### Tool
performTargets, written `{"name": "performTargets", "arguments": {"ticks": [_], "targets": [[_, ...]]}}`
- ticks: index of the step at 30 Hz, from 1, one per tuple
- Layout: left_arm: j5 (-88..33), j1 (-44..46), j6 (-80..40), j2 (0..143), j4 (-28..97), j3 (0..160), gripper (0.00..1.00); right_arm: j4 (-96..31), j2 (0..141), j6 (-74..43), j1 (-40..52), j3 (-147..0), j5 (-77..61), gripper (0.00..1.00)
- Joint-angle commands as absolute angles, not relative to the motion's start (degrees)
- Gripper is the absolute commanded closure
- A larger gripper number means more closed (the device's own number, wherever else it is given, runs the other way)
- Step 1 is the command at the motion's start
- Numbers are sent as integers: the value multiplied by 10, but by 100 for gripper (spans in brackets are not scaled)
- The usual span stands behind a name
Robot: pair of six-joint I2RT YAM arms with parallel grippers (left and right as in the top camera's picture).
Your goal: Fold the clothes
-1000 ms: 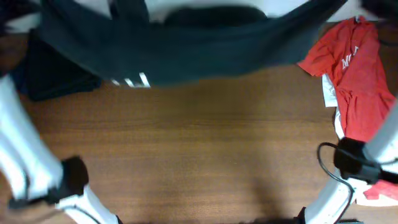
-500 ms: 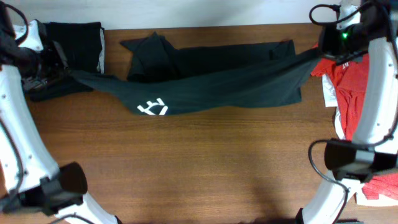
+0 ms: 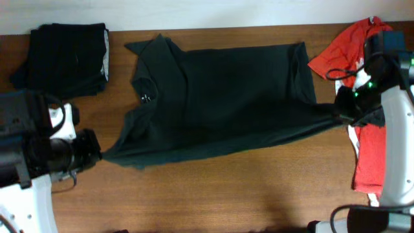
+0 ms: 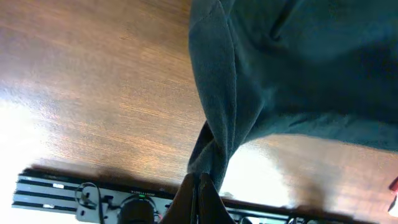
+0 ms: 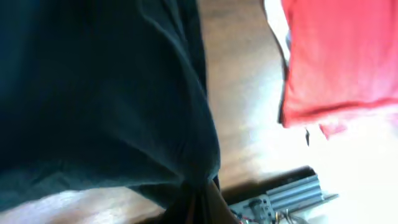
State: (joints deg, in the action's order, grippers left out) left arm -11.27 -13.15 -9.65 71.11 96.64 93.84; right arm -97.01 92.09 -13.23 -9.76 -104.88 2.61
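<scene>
- The shirt (image 3: pixel 226 103) is lying spread over the back half of the bench (image 3: pixel 226 200), collar (image 3: pixel 147 97) toward the left. Its near edge is stretching between the two arms.
- The left gripper (image 4: pixel 199 186) is clamped tight on a bunched corner at the near left. The wrist view is showing cloth twisting straight out of the closed jaws.
- The right gripper (image 5: pixel 196 196) is doing the same at the near right corner, closed down on a pinch of cloth, right beside the red shirt (image 3: pixel 369 149).
- My read: this is the flattening step before the first fold.
- To do it well, I'd be pulling both corners evenly so the near edge is going down straight. I'd also be lowering them onto the wood before letting go. The near left side is looking wrinkled and drawn to a point, so it's needing a bit more tension.
- I'd be watching the right arm too. It's sitting so close to the red shirt that any sideways drag could be catching it.
- The black garment (image 3: pixel 68 58) is sitting folded at the back left, apart from the shirt, so no worry there.
- Writing: nothing readable is showing.
  - No print is showing on the shirt's upper side, and the pale speck at the collar is too small to read.
  - The red shirt is showing no letters either, just a white scrap (image 3: pixel 352 136) at its edge.
</scene>
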Motion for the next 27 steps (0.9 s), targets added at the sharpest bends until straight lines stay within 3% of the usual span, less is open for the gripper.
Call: {"name": "performTargets", "arguments": {"ticks": [1,6,19,27], "targets": [[-112,-133,-129,678,967,881,100,-973,865,-174,-98,-1021,89,96],[-49,-133,-161,654,953,875,100,-953,861,-203,-98,-1018,93,96],[-101,-119,-171,797,759,807,100,-935,900,-230,-102,-991,149,96],[-90,-98,-173,843,629,807,100,-787,902,-241,-103,-842,149,95]]}}
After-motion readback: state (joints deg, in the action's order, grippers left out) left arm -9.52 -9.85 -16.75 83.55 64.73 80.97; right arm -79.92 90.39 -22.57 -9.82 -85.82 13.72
